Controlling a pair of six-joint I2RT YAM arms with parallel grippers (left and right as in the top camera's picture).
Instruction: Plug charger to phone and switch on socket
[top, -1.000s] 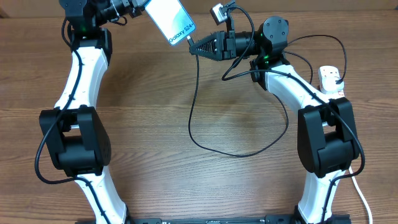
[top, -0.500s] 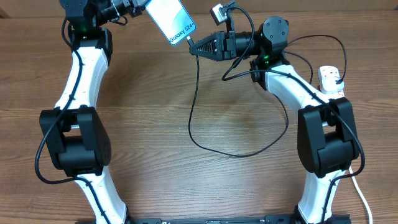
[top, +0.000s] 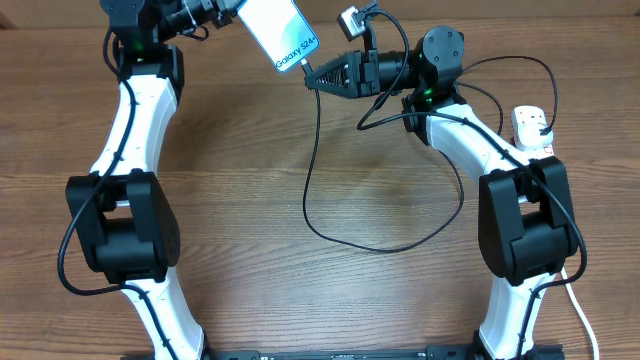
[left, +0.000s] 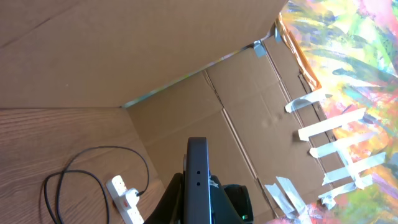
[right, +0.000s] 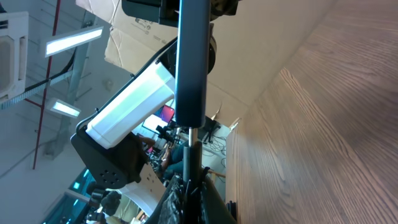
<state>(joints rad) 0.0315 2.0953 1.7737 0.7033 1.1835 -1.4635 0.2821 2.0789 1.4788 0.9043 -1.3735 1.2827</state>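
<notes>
The phone (top: 281, 33), screen glowing light blue, is held above the table's far edge with my left gripper (top: 226, 9) shut on its upper end. In the left wrist view the phone (left: 197, 177) shows edge-on between the fingers (left: 176, 199). My right gripper (top: 312, 77) is shut on the charger's connector (right: 193, 152), right below the phone's lower end (right: 191, 62). The small tip reaches that end; I cannot tell whether it is seated. The black charger cable (top: 310, 180) loops over the table. The white socket (top: 533, 128) lies at the right, partly behind my right arm.
In the left wrist view the socket (left: 126, 199) has a plug in it with a thin black cable (left: 68, 177) curling away. A cardboard wall (left: 186, 74) stands behind the table's far edge. The socket's thick white cord (top: 583, 315) runs down the right side.
My left arm has shifted the phone slightly right. The right gripper and the cable loop have stayed where they were.
</notes>
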